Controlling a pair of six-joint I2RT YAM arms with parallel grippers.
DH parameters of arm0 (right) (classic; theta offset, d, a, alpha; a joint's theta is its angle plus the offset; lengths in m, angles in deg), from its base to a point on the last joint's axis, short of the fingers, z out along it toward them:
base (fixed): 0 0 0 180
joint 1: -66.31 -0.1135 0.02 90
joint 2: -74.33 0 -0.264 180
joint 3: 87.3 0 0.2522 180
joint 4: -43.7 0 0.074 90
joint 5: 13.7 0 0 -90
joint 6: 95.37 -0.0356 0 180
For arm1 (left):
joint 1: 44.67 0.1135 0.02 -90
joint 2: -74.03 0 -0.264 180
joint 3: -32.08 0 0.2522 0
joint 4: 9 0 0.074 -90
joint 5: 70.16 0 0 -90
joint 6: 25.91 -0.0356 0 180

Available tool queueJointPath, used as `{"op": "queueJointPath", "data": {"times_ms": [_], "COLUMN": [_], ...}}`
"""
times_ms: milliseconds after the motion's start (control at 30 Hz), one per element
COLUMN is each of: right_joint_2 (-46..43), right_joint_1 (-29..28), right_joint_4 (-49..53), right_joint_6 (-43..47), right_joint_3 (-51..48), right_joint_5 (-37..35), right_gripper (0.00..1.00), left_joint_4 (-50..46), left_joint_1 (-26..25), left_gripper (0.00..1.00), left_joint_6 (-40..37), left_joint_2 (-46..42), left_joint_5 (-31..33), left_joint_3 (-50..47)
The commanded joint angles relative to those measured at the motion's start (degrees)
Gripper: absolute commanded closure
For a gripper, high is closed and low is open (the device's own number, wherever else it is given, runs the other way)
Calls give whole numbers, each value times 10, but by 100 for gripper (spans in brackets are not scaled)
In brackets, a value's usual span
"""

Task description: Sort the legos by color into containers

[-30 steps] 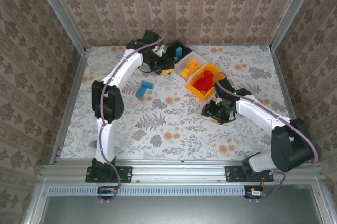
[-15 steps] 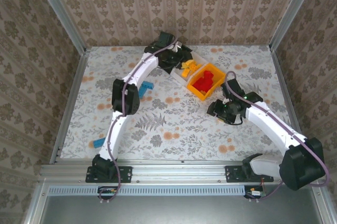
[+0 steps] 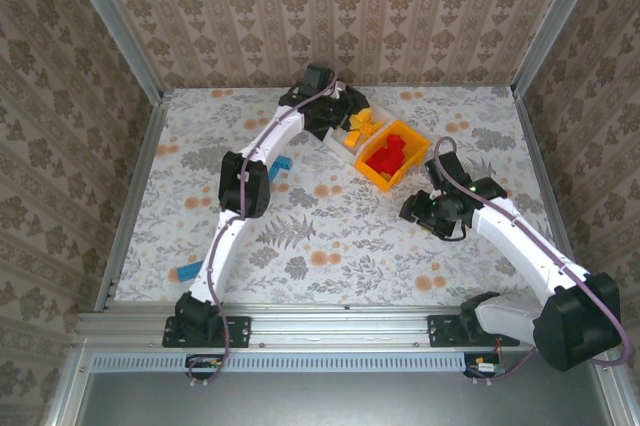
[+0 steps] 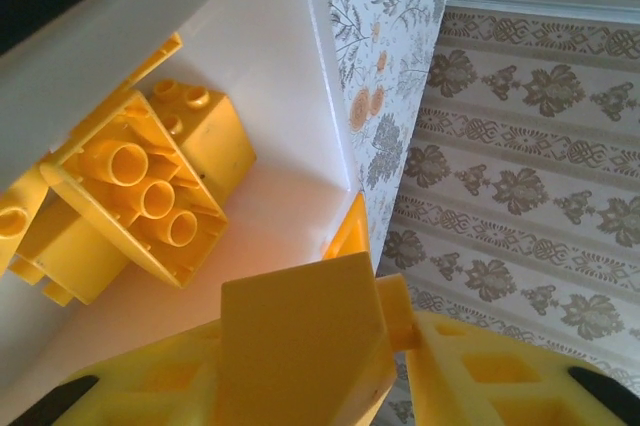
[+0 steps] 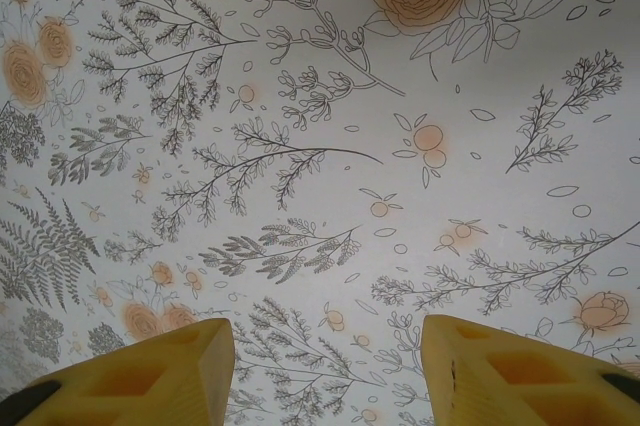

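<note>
Two arms on different jobs. The left end effector [image 3: 338, 109] is pinching a yellow brick [image 4: 300, 331] between its fingers [image 4: 480, 376], right over the open top of the white bin [image 4: 270, 56]. That bin has a pile of yellow bricks [image 4: 140, 186] stacked against one wall, so the colour matches. My read is it's at the drop point and only needs to release. The brick sits over bare bin floor beside the pile, so it should land without snagging. The orange bin [image 3: 370, 174] next door holds the red bricks [image 3: 388, 154], so bin colour isn't the sort key here. Worth watching that nobody assumes yellow goes in orange. Two blue bricks lie together on the surface [image 5: 330, 146] beside the left arm's forearm, and a third blue brick [image 3: 190, 271] is down near the left edge. All are well apart from the bins, so I'd judge the sort is mostly done but not finished. Pose: the left arm is stretched long from its base to the far bins, elbow raised mid-surface, wrist pitched down into the white bin. The right arm is folded, elbow out toward the near right, forearm reaching back to centre. The right end effector [image 5: 322, 346] hangs low over bare surface just near the orange bin, fingers spread with nothing between them. It looks parked or between picks.
</note>
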Motion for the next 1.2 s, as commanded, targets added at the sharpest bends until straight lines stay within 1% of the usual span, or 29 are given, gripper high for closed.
{"op": "queueJointPath", "data": {"times_ms": [0, 267, 533, 733, 900, 1033, 1167], "right_joint_2": [-2, 7, 6, 7, 20, 35, 50], "right_joint_1": [4, 3, 3, 3, 4, 3, 3], "right_joint_4": [15, 9, 7, -2, -19, -39, -56], "right_joint_6": [-6, -4, -2, -4, -4, -5, -4], "right_joint_3": [-8, -7, -11, -12, -11, -9, -1], "right_joint_5": [-9, -4, 1, 8, 20, 40, 56], "right_gripper": [47, 47, 47, 47, 46, 46, 46], "left_joint_4": [9, -1, -27, -73, -148, -260, -398], "left_joint_1": [5, 7, 7, 10, 15, 21, 25], "left_gripper": [54, 45, 45, 45, 44, 44, 42], "left_joint_6": [12, 2, -29, -80, -157, -259, -376], "left_joint_2": [9, 5, -14, -42, -83, -122, -165], "left_joint_5": [-10, -7, -2, 9, 32, 70, 162], "left_joint_3": [22, 22, 22, 22, 22, 22, 20]}}
